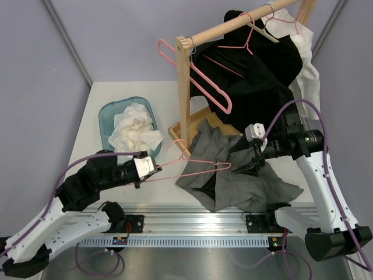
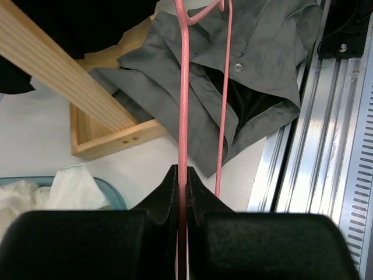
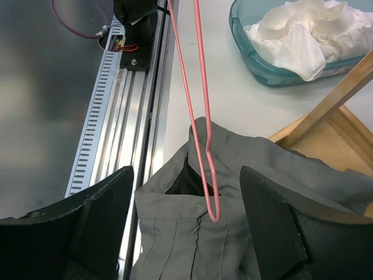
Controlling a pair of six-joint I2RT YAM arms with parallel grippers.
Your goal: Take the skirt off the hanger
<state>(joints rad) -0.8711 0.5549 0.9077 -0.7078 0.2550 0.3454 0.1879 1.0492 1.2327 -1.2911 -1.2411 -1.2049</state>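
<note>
The grey skirt (image 1: 236,178) lies crumpled on the table in front of the rack base. It also shows in the left wrist view (image 2: 262,64) and the right wrist view (image 3: 233,245). A pink wire hanger (image 1: 195,166) reaches from my left gripper out over the skirt. Its far end is in the air above the skirt, between my right gripper's open fingers. My left gripper (image 1: 152,169) is shut on the hanger's wire (image 2: 184,87), with both fingers pinching it (image 2: 183,175). My right gripper (image 1: 253,160) hovers open over the waistband (image 3: 186,175), holding nothing.
A teal basin (image 1: 108,116) of white cloth sits at the left. The wooden rack post (image 1: 183,87) and its base (image 1: 178,129) stand mid-table. Black and white garments (image 1: 256,70) and another pink hanger (image 1: 201,81) hang on the rail. A metal rail (image 1: 192,224) runs along the near edge.
</note>
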